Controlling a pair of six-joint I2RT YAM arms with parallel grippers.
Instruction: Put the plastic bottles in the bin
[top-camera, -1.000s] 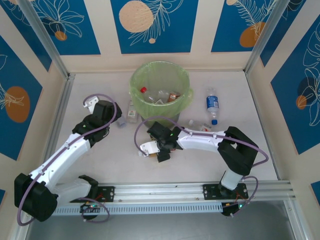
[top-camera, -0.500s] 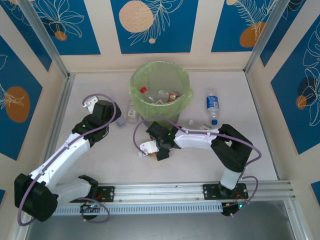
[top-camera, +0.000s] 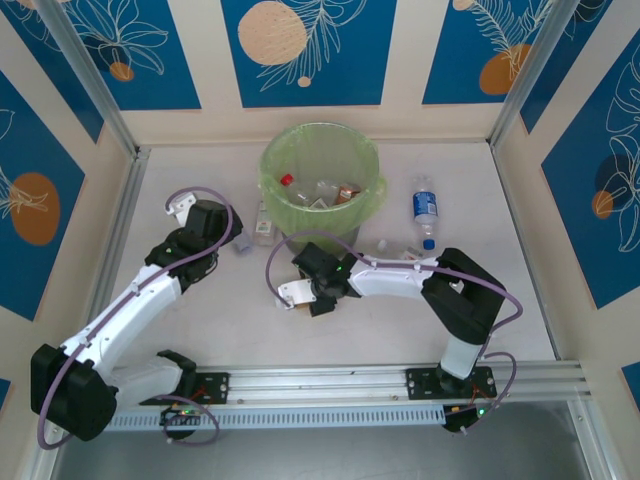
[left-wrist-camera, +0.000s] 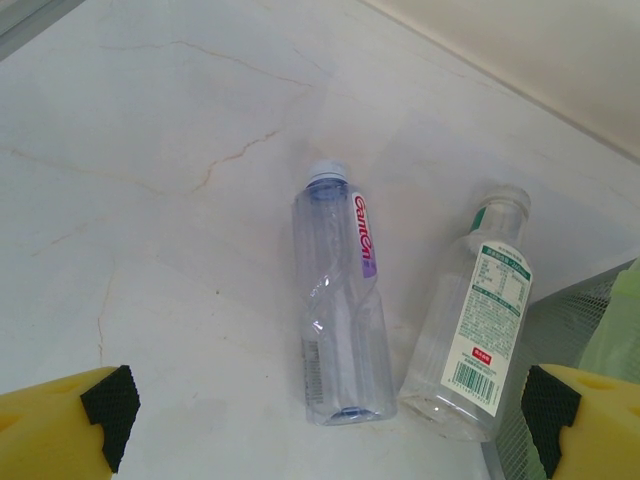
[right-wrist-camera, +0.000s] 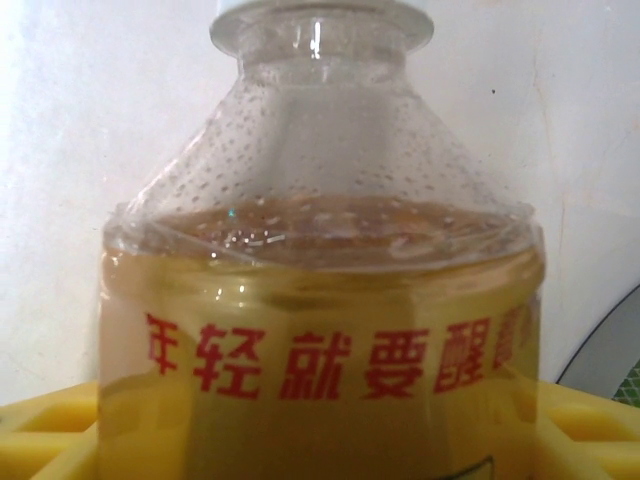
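The pale marble table (top-camera: 510, 300) carries everything. The bin (top-camera: 275, 192) stands just beyond both grippers, nearer the right one, lined in lime green, with several plastic bottles (top-camera: 330, 190) already lying inside.

The left gripper (left-wrist-camera: 328, 405) is spread wide, its yellow fingers (left-wrist-camera: 70, 415) at the two lower corners of the left wrist view. Straight ahead of it, in line with the gap between the fingers, two clear bottles lie side by side on the table: the purple-labelled bottle (left-wrist-camera: 340, 320) nearer the left finger, and the green-and-white-labelled bottle (left-wrist-camera: 480, 330) nearer the right finger, just beside the bin's grey mesh wall.

The right gripper (top-camera: 310, 296) is low over the table, closing on the amber bottle (right-wrist-camera: 320, 300) with red characters between its yellow pads, cap pointing away from the wrist.

Well beyond and to the right of that gripper, a blue-labelled bottle (top-camera: 425, 207) lies on the table.
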